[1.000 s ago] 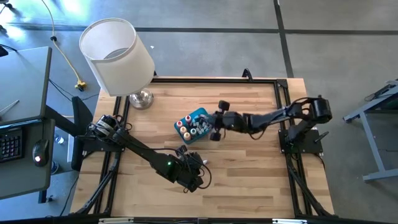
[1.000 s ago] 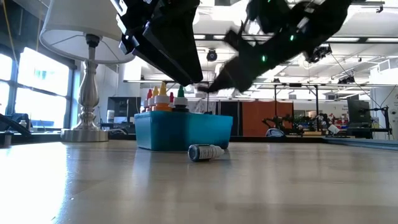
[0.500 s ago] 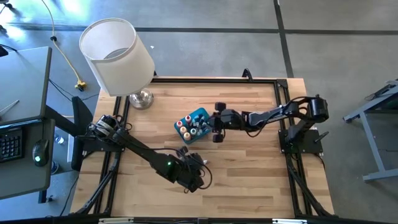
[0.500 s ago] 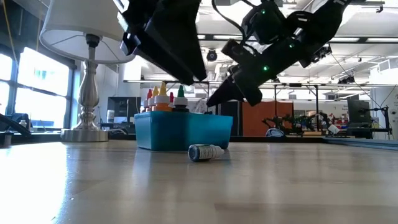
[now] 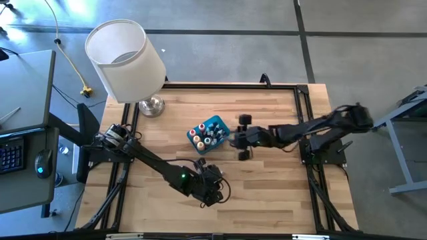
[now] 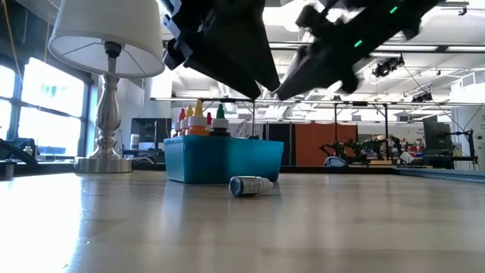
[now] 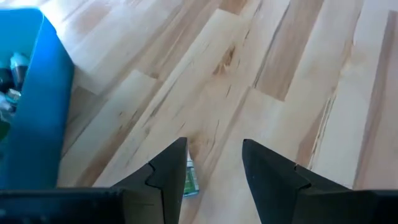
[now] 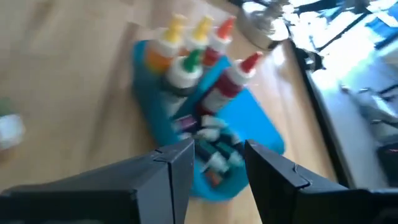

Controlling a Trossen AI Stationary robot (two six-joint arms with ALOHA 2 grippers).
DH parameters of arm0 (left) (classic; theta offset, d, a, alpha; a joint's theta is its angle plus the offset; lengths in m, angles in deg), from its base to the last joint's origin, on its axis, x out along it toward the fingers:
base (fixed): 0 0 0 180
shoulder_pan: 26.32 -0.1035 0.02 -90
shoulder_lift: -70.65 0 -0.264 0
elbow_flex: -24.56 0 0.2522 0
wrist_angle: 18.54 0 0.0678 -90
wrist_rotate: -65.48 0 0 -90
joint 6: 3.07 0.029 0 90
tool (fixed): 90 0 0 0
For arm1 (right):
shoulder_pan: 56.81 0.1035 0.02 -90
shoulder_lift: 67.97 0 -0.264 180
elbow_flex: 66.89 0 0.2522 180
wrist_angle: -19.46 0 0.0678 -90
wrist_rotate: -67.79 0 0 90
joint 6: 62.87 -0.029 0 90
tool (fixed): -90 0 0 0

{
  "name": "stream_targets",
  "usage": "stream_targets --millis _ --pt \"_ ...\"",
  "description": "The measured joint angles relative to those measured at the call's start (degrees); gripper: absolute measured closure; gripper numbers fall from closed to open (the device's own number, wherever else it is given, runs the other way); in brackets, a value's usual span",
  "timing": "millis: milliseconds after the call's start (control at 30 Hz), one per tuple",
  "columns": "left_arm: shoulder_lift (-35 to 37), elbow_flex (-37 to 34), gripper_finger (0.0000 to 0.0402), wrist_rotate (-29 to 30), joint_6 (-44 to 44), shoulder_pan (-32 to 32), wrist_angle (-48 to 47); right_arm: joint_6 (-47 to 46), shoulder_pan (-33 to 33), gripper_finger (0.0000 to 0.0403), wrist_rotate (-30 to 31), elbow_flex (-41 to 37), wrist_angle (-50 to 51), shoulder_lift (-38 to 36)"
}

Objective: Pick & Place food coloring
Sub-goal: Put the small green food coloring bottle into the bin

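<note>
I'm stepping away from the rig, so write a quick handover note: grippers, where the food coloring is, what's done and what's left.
Right gripper: open, empty, beside the teal bin, on its right-arm side.
Left gripper: open, empty, above the table near the loose bottle.
Food coloring: most bottles stand or lie in the bin. One dark bottle with a white cap lies on its side on the table in front of the bin.
Done: nearly all binned.
Left: pick up the loose bottle and place it in the bin.
</note>
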Motion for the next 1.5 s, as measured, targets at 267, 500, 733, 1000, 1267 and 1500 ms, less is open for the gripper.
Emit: stream_targets --millis 267,500,733,1000,1267,1500 --pt "0.00 0.00 0.0250 -8.06 -2.62 -3.44 -0.44 -12.98 5.84 0.0268 -4.82 0.00 18.52 -15.87" --pt "-2.28 0.17 0.0250 -13.26 -7.09 -6.45 0.21 -9.79 8.35 0.0268 -4.02 0.00 24.43 -25.63" --pt "-4.52 -0.09 0.0250 -19.00 -7.16 -7.01 -1.45 -3.48 8.19 0.0268 1.16 0.00 23.54 -32.29" --pt "-6.05 0.17 0.0250 -19.69 -8.04 -7.03 -1.55 -0.72 8.17 0.0268 3.55 0.00 22.59 -34.59" --pt "-6.21 -0.04 0.0250 -18.69 -8.49 -7.03 -2.63 -0.59 8.18 0.0268 3.36 0.00 21.45 -34.53" --pt "-6.21 -0.02 0.0250 -18.27 -8.90 -7.03 -2.60 -0.61 8.18 0.0268 3.34 0.00 20.96 -34.51"
